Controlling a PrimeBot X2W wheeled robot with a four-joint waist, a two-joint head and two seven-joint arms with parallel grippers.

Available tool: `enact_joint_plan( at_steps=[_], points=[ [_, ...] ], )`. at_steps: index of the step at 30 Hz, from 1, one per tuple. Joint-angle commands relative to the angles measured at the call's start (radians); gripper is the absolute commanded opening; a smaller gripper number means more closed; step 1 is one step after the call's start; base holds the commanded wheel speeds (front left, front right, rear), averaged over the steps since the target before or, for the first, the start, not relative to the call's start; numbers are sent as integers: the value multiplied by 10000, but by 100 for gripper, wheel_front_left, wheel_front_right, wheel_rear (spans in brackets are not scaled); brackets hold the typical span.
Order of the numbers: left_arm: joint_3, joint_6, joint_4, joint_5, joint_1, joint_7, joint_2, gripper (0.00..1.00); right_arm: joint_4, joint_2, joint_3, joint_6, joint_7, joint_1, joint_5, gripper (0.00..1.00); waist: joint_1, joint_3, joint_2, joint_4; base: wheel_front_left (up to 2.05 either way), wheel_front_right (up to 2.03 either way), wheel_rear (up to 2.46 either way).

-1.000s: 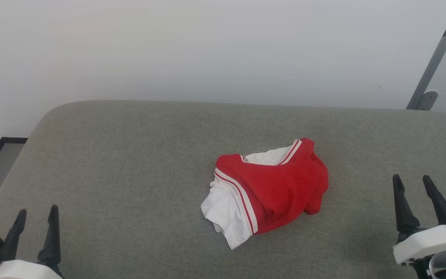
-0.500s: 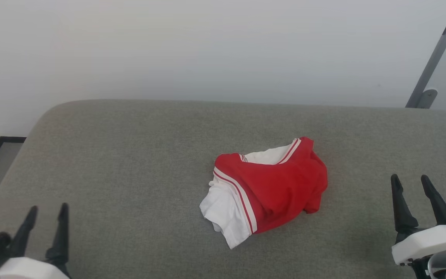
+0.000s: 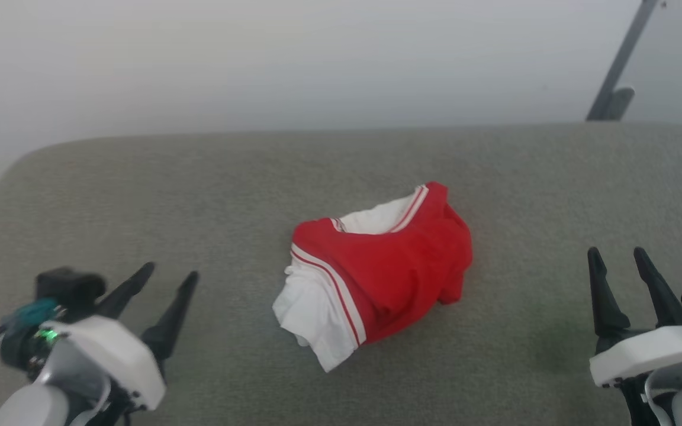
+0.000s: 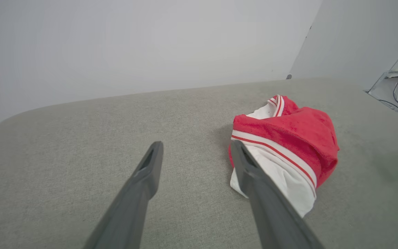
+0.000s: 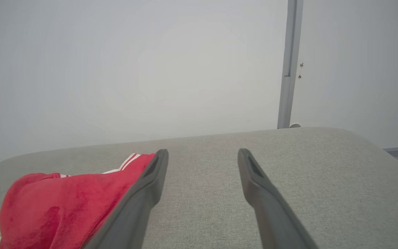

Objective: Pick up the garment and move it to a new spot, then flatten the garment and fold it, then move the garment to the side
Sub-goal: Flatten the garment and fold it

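Observation:
The garment [image 3: 385, 269] lies crumpled in a heap in the middle of the grey cushioned surface [image 3: 199, 189], red with a white sleeve and striped trim showing. My left gripper [image 3: 172, 273] is open at the lower left, fingers angled toward the heap and well short of it. In the left wrist view the garment [image 4: 288, 145] lies just right of the open left gripper [image 4: 197, 147]. My right gripper [image 3: 616, 254] stands open at the lower right, apart from the cloth. Low and to the left of the open right gripper [image 5: 202, 154] in the right wrist view sits the garment [image 5: 64, 204].
A pale wall rises behind the cushioned surface. A grey post [image 3: 616, 65] stands at the back right, seen again as a post [image 5: 290, 65] in the right wrist view. Broad bare cushion lies around the heap on all sides.
My left gripper has swung right toward the garment. The head camera has shifted, moving the whole scene left and up. The right gripper has stayed put.

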Motion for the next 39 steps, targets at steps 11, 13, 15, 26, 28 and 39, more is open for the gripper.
enact_joint_plan(
  at_steps=[11,13,15,26,28,39],
  points=[
    [-1785,-16,239,220,-1821,3231,-349,100,307,137,146,-3,-406,-588,261,100,0,1398,0,-1141,0,0,0],
    [-2205,64,477,227,-2177,4019,-544,100,431,135,188,-3,-511,-711,319,100,0,1681,0,-1268,0,0,0],
    [-2372,189,728,154,-2386,4468,-683,100,497,140,228,-3,-567,-807,382,100,0,1853,0,-1320,0,0,0],
    [-3278,540,2691,694,-3315,5746,-1260,100,819,149,466,-3,-752,-1331,505,100,0,2464,0,-1431,0,0,0],
    [-3314,516,3010,744,-3481,5622,-1400,100,868,130,490,-3,-778,-1395,524,100,0,2495,0,-1429,0,0,0],
    [-3776,-104,3366,849,-3711,6020,-1067,0,1065,-25,304,-3,-803,-1284,516,100,0,2198,0,-1101,0,0,0]
  ],
)
